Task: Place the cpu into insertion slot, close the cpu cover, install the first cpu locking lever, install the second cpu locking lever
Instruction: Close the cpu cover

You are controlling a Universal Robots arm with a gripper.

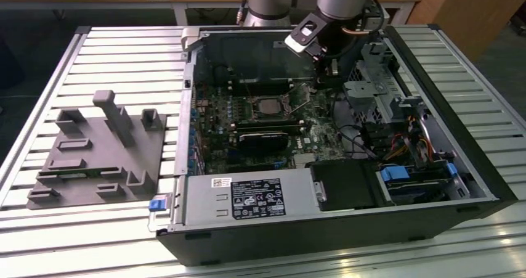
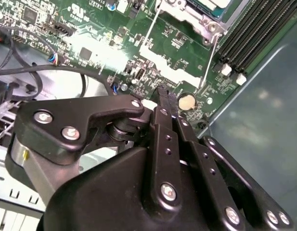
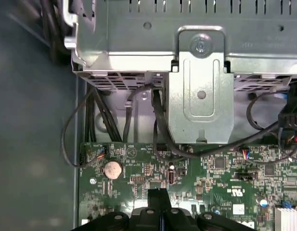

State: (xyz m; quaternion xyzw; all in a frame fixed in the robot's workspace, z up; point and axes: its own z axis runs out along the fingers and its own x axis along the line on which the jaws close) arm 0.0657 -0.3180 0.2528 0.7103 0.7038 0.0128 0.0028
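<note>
The claw (image 2: pixel 162 94), pinched fully together and gripping nothing, is hovering over the green motherboard (image 2: pixel 102 29), near its round coin battery (image 2: pixel 186 101).

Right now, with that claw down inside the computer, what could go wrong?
The gripper hangs close above the motherboard, near the coin battery and small parts; a slight drop could scrape them. The thin locking lever beside it looks raised and might bend if knocked. Loose black cables hang nearby and could snag the arm.
</note>
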